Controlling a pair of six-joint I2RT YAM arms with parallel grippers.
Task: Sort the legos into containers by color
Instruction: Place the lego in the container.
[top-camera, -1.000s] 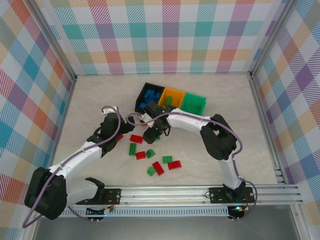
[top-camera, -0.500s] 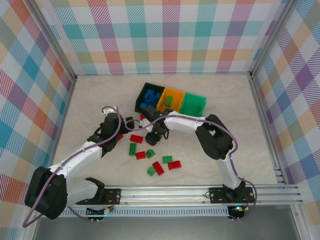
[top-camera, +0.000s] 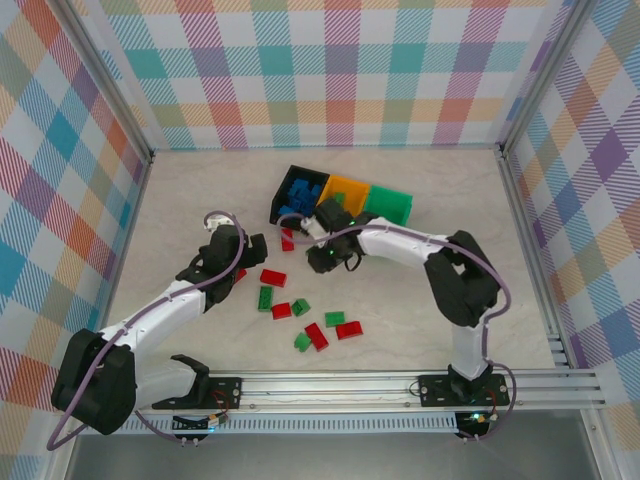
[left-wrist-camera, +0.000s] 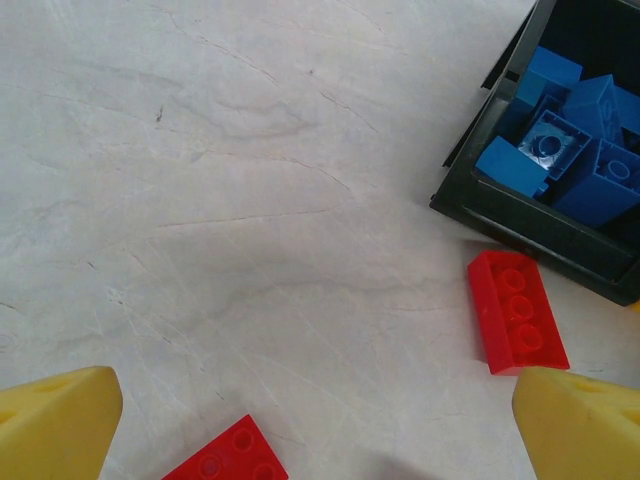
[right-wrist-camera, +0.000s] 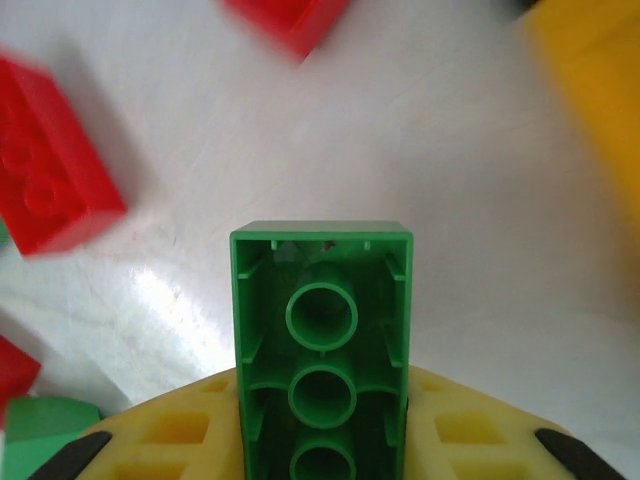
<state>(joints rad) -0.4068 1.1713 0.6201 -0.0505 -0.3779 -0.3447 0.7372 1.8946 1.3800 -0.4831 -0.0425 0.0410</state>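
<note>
sorting table, mid-task: we found the right fingers (right-wrist-camera: 445, 420) pinching a green lego (right-wrist-camera: 322, 330), its hollow underside facing the wrist camera and its long axis running straight out along the fingers. from above, that arm's tip sat over the table (top-camera: 180, 200), just near of the orange container (top-camera: 345, 190). the green container (top-camera: 390, 208) lay far and right of it, last in the row. we judged the drop turned on a short carry to the orange one, and the right arm was plainly the nearer. the left fingers (left-wrist-camera: 60, 420) stood spread wide and empty above the table, a red lego (left-wrist-camera: 517, 312) between them and the black container (left-wrist-camera: 520, 225) of blue legos (left-wrist-camera: 575, 130).
</note>
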